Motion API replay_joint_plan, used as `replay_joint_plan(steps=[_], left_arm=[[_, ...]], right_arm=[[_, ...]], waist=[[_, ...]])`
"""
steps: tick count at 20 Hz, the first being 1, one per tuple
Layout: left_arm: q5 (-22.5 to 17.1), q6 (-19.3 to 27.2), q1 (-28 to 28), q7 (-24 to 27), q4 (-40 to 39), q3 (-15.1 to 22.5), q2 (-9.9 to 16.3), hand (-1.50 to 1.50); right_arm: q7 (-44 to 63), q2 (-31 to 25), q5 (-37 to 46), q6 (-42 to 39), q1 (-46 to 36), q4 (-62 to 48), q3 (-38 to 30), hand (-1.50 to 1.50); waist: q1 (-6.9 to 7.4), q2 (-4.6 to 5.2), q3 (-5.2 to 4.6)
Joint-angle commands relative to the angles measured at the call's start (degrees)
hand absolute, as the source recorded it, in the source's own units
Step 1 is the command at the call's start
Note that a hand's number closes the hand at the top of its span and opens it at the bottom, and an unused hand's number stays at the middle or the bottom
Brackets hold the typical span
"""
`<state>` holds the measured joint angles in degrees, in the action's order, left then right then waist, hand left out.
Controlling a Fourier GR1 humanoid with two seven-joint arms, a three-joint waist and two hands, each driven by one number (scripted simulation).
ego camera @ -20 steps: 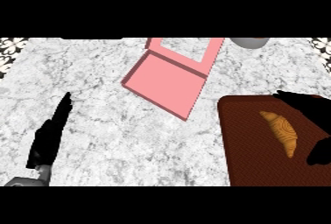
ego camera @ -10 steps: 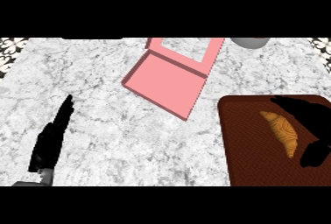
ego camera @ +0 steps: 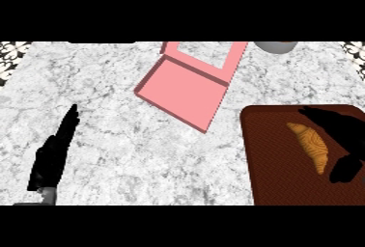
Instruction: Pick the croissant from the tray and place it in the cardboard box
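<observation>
The croissant (ego camera: pixel 312 147) lies on the dark brown tray (ego camera: pixel 274 159) at the right of the counter, toward the tray's right half, and has not yet been lifted. Its long axis runs from upper left to lower right in the head view, one tapered tip pointing toward the pink cardboard box (ego camera: pixel 187 91) and the other toward the tray's near right corner. It is likely light, soft and flaky, so it should crush or tear if squeezed hard at the thin ends; the thick middle looks like the better place to take it, with fingers on one long side and thumb on the other, across the short axis. The right hand (ego camera: pixel 341 132) hangs over the tray just to the right of the pastry, its fingers curving from above the upper tip round to beside the lower tip, bracketing it without plainly closing on it. Whether any finger touches the crust cannot be told. The left hand (ego camera: pixel 55 154) rests at the counter's left, fingers straight and together, well apart from the tray.
</observation>
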<state>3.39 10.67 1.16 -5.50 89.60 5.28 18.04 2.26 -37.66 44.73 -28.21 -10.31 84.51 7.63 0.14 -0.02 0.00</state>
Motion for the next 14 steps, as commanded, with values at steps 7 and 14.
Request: replay_joint_plan(steps=[7,14], left_arm=[[2.2,-3.8,-1.6,-0.2,-2.0,-3.7,-2.5,0.00],[4.6,-4.6,0.6,2.7,-2.2,-4.0,-5.3,0.00]], right_arm=[[-1.7,7.0,7.8,1.8,1.8,-0.7,-1.4,-1.50],[-2.8,8.9,10.7,0.4,0.8,-2.3,-3.5,-1.50]], waist=[[-0.12,0.00,0.00],[-0.15,-0.02,-0.01]])
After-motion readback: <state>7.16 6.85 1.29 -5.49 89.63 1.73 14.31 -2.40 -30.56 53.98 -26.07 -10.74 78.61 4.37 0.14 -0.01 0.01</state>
